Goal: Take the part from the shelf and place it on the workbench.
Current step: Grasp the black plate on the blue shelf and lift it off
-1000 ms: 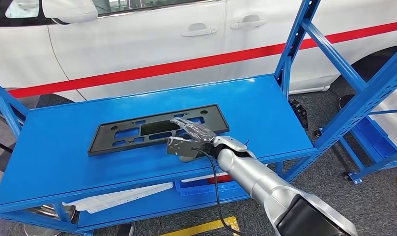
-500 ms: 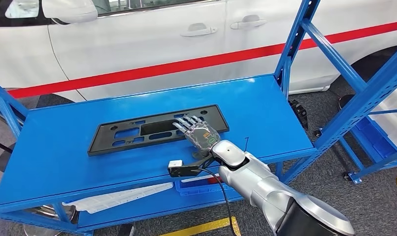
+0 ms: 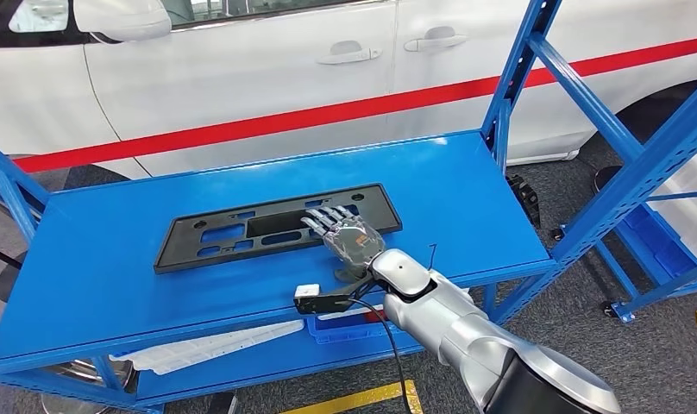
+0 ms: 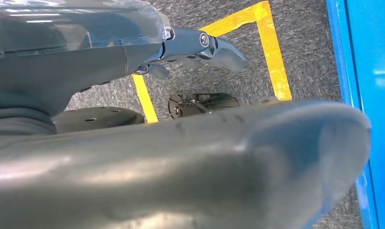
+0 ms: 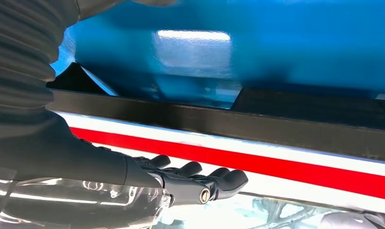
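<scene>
Car [image 3: 267, 78] behind blue shelf [image 3: 103, 259]; right hand [image 3: 345, 233] is flat, fingers extended, holding nothing, above black part [image 3: 233, 233].

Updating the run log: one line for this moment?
right hand: flat, fingers above black plate | plate: lying on blue shelf, not lifted | left hand: hanging, empty

A white car [image 3: 241, 78] with a red stripe [image 3: 345, 110] stands behind; yellow floor tape [image 4: 271, 52] marks grey carpet [image 4: 305, 43].
</scene>
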Robot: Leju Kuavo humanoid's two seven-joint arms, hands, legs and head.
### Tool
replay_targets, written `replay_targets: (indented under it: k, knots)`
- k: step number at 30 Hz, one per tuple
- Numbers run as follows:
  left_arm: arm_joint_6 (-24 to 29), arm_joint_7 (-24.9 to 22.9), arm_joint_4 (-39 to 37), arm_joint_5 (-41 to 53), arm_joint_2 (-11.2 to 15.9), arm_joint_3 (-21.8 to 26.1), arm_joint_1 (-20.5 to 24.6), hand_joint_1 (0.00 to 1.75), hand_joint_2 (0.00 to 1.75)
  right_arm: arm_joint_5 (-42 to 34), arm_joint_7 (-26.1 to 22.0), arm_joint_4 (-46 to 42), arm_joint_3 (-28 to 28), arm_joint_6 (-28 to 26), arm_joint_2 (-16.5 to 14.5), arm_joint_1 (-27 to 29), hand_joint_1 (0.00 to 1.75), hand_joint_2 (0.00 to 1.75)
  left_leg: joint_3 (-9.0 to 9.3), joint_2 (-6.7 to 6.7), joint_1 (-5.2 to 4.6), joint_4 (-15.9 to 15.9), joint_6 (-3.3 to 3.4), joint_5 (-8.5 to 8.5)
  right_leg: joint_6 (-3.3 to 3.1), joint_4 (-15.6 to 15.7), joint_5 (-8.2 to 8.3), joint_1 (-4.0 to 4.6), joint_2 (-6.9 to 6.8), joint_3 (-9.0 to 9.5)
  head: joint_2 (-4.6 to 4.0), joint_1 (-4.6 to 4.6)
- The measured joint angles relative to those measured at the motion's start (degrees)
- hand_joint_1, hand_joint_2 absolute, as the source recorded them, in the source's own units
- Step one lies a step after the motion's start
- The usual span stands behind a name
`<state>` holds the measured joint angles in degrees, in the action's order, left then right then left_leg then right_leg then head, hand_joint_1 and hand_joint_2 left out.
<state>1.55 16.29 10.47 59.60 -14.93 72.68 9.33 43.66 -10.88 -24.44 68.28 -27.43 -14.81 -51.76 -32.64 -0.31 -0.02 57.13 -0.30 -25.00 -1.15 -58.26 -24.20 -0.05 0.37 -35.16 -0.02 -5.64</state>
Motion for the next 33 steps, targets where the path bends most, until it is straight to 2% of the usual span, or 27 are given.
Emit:
replay_targets:
  k: [10, 17, 21, 24, 25, 27, 29, 30, 31, 32, 33]
  knots:
    - [-1.8, 0.4, 0.0, -1.0, 0.0, 0.1, 0.0, 0.0, 0.0, 2.1, 0.0, -0.4, -2.1, 0.8, 0.0, 0.5, 0.0, 1.75, 0.01, 0.0, -0.02, 0.0, 0.02, -0.01, 0.03, 0.0, 0.02, -0.02, 0.0, 0.02, 0.0, 0.0]
    - [-2.9, 0.7, 0.0, -1.2, 0.0, 0.3, 0.0, 0.0, 0.0, 2.8, 0.0, -0.5, -3.7, 0.9, 0.0, 1.1, 0.0, 1.75, -0.05, 0.02, -0.17, 0.3, 0.39, -0.24, 0.33, 0.1, 0.05, -0.18, 0.01, 0.07, 0.0, 0.0]
    - [-2.9, 0.7, 0.0, -1.1, 0.0, 0.3, 0.0, 0.0, 0.0, 3.1, 0.0, -0.5, -4.4, 1.1, 0.0, 1.2, 0.0, 1.75, -0.19, 0.02, -0.36, 0.5, 0.97, -0.46, 0.87, 0.1, 0.04, -0.36, 0.01, 0.2, 0.0, 0.0]
    - [-2.9, 0.7, 0.0, -1.0, 0.1, 0.3, -0.1, 0.0, 0.0, 3.6, 0.0, -0.6, -4.9, 1.3, 0.0, 1.4, 0.0, 1.75, 0.17, -0.04, -0.31, -0.3, 2.03, -0.91, 1.69, -1.0, 0.7, -0.51, -0.05, 0.16, 0.0, 0.0]
    - [-2.9, 0.7, 0.0, -1.0, 0.0, 0.3, -0.1, 0.0, 0.0, 3.9, 0.0, -0.6, -5.2, 1.5, 0.0, 1.5, 0.0, 1.75, 0.68, -0.05, -0.2, -0.7, 2.45, -1.09, 1.97, -1.9, 0.65, -0.54, -0.05, -0.15, 0.0, -0.01]
    - [-2.9, 0.6, 0.0, -1.0, 0.0, 0.3, -0.1, 0.0, 0.0, 4.3, 0.0, -0.6, -5.6, 1.7, 0.0, 1.7, 0.0, 1.75, 1.73, -0.03, -0.03, -1.0, 3.01, -1.28, 2.28, -5.7, -1.28, -0.65, -0.03, -2.29, 0.0, 0.01]
    - [-2.8, 0.5, 0.0, -0.9, 0.0, 0.3, -0.1, 0.0, 0.0, 4.7, -0.1, -0.6, -6.0, 1.8, 0.1, 2.0, 0.0, 1.75, 2.22, -0.01, -0.01, -0.9, 3.1, -1.51, 2.62, -12.6, -4.19, -0.8, -0.03, -6.48, 0.0, 0.03]
    - [-2.8, 0.5, 0.0, -0.9, 0.0, 0.3, -0.2, 0.0, 0.0, 4.8, -0.1, -0.7, -6.2, 1.8, 0.1, 2.2, 0.0, 1.75, 2.49, -0.01, 0.03, -0.9, 2.98, -1.69, 2.86, -15.3, -4.96, -0.92, -0.05, -8.47, 0.0, 0.02]
    - [-2.8, 0.5, 0.0, -0.9, 0.0, 0.3, -0.4, 0.0, 0.0, 4.8, -0.1, -0.7, -6.4, 1.7, 0.1, 2.4, 0.0, 1.75, 2.89, -0.02, 0.1, -0.9, 2.78, -1.98, 3.07, -16.4, -4.91, -1.06, -0.06, -9.62, 0.0, 0.02]
    - [-2.8, 0.5, 0.0, -0.9, 0.0, 0.3, -0.5, 0.0, 0.0, 4.8, -0.1, -0.7, -6.6, 1.7, 0.1, 2.5, 0.0, 1.75, 3.47, -0.04, 0.22, -0.9, 2.51, -2.37, 3.23, -15.3, -3.98, -1.22, -0.1, -9.61, 0.0, 0.02]
    - [-2.8, 0.4, 0.0, -0.8, 0.0, 0.3, -0.5, 0.0, 0.0, 4.8, -0.1, -0.7, -6.8, 1.7, 0.1, 2.6, 0.0, 1.75, 4.18, -0.06, 0.37, -0.8, 2.17, -2.84, 3.34, -12.1, -2.3, -1.38, -0.17, -8.54, 0.0, 0.02]
